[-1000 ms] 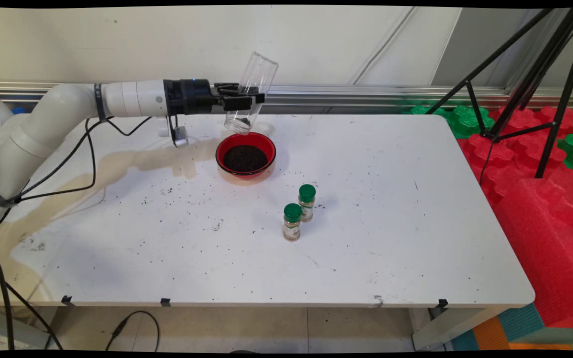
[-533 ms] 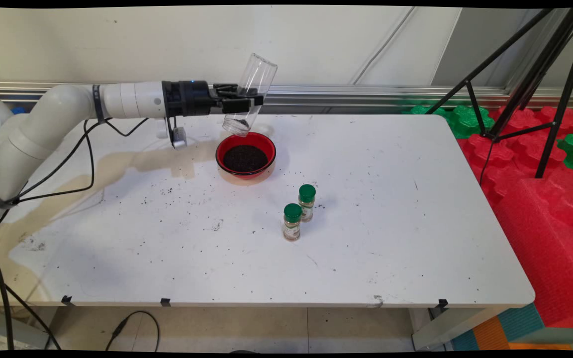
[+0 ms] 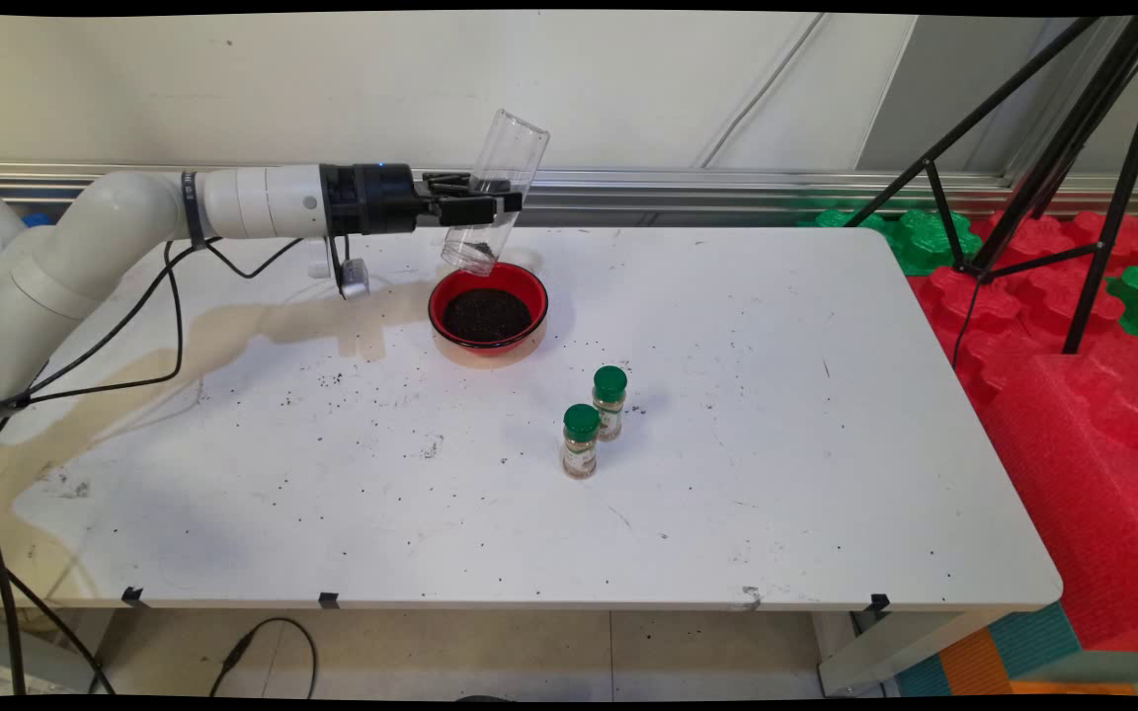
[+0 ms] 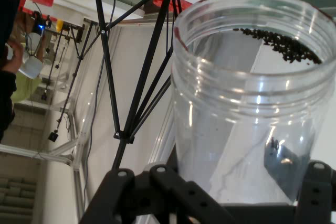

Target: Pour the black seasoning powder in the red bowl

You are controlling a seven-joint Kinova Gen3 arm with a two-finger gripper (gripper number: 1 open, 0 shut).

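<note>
Landmark: red bowl (image 3: pixel 488 308), containing dark granules. Nearer than it and to its right stand two green-capped spice jars (image 3: pixel 595 421), well apart from it. Above its far rim, the gripper (image 3: pixel 486 200) is clamped on a tilted clear jar (image 3: pixel 495 193), mouth downward.

- Pale cream wall (image 3: pixel 332 89) rises behind the black pincer (image 3: pixel 490 204), a metal rail (image 3: pixel 727 183) along its foot.
- Speckled white table (image 3: pixel 727 444) spreads below.
- Black tripod (image 3: pixel 1073 148) and red foam blocks (image 3: pixel 1073 415) stand far right.
</note>
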